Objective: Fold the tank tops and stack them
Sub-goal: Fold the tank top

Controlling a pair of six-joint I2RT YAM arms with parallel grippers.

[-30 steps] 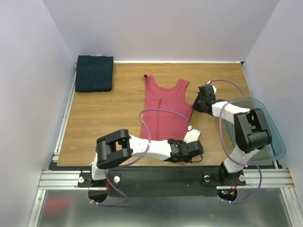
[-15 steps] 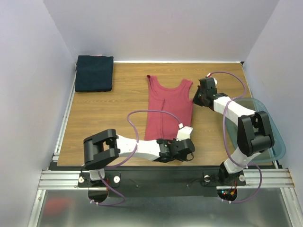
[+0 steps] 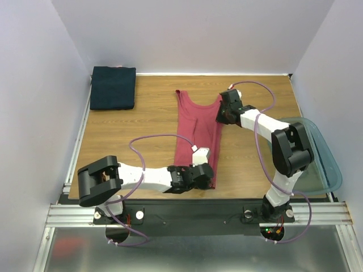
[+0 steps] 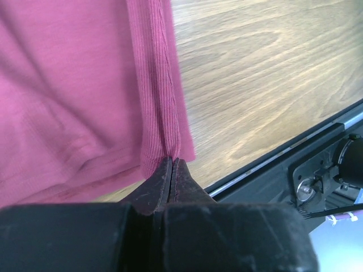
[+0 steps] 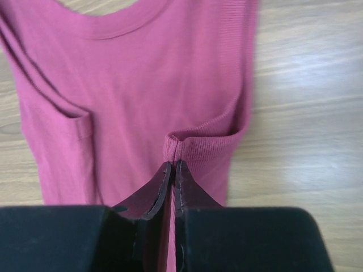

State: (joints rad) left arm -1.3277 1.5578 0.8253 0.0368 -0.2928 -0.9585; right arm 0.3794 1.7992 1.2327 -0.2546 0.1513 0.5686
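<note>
Rose-red tank top [image 3: 195,136]: right side carried left, outline narrower. Left gripper [image 3: 207,180]: moved left with near hem corner. Right gripper [image 3: 221,118]: moved left with far armhole.

rose-red tank top [image 4: 74,85] cut off by wrist views' edges, tub [image 3: 330,165] partly hidden behind right arm [image 3: 290,148]

The rose-red tank top [image 3: 194,133] lay lengthwise on the worktop [image 3: 130,141]. The left gripper [image 3: 207,178] met its near right corner and the right gripper [image 3: 220,117] its right armhole. A folded navy tank top [image 3: 113,88] occupied the far-left corner.
</note>
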